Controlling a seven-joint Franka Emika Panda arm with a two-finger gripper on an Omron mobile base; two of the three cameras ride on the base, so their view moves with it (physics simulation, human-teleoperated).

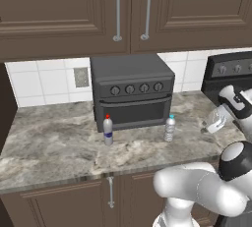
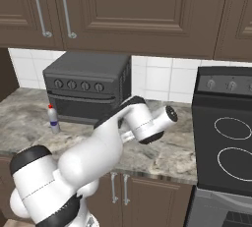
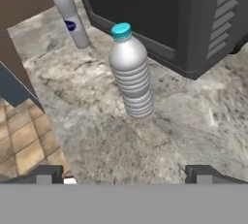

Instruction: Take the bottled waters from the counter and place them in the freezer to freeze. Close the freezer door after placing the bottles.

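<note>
Hand view: my gripper point(image 3: 124, 173) stands wide open, empty, near the upright teal-capped bottle point(image 3: 131, 72) on the counter point(image 3: 193, 121). Light, ribbed, probably slippery; I would grip mid-body.

The left base view looks forward and down from behind the arm at the counter point(image 1: 49, 142), with the toaster oven point(image 1: 132, 91) at centre. The right base view faces the same counter from further right, taking in the stove point(image 2: 226, 137). Both share the oven and the red-capped bottle point(image 1: 108, 130). The hand view sits low and near the teal-capped bottle point(image 3: 131, 72).
</note>
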